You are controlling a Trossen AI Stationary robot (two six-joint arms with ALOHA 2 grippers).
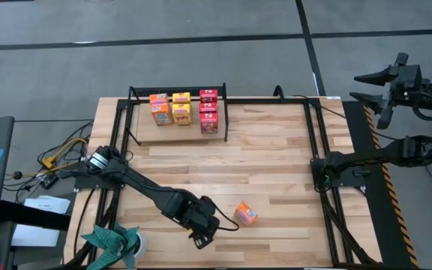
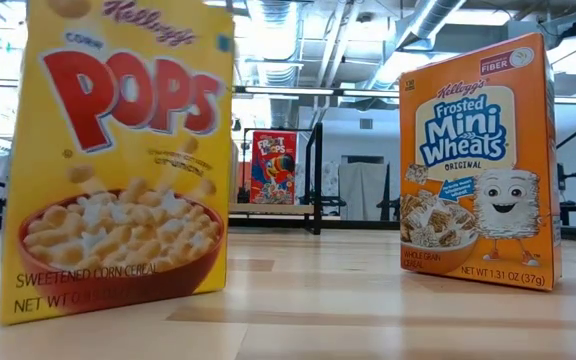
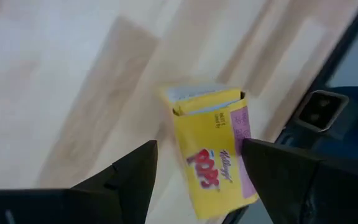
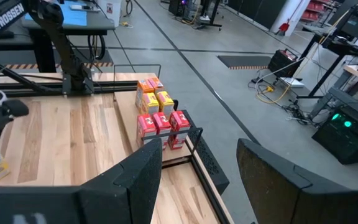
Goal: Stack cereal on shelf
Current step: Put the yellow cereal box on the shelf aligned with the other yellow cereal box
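Wooden worktop, seen from above: the shelf (image 1: 177, 133) sits at the far edge toward the left corner, with cereal boxes (image 1: 182, 109) already stacked on it in a tight row, leaving board free for more. The left gripper (image 1: 203, 231) hovers near the front edge, close to an orange box (image 1: 246, 214) lying loose. The right gripper (image 1: 385, 86) waits off the table's right side.

Low view: a Corn Pops box (image 2: 118, 155) and a Frosted Mini-Wheats box (image 2: 480, 165) stand upright at the near edge.

Left wrist view: fingers (image 3: 135, 177) spread wide either side of a yellow Pops box (image 3: 211, 152), apparently lined up to grasp it.

Right wrist view: jaws open, empty.
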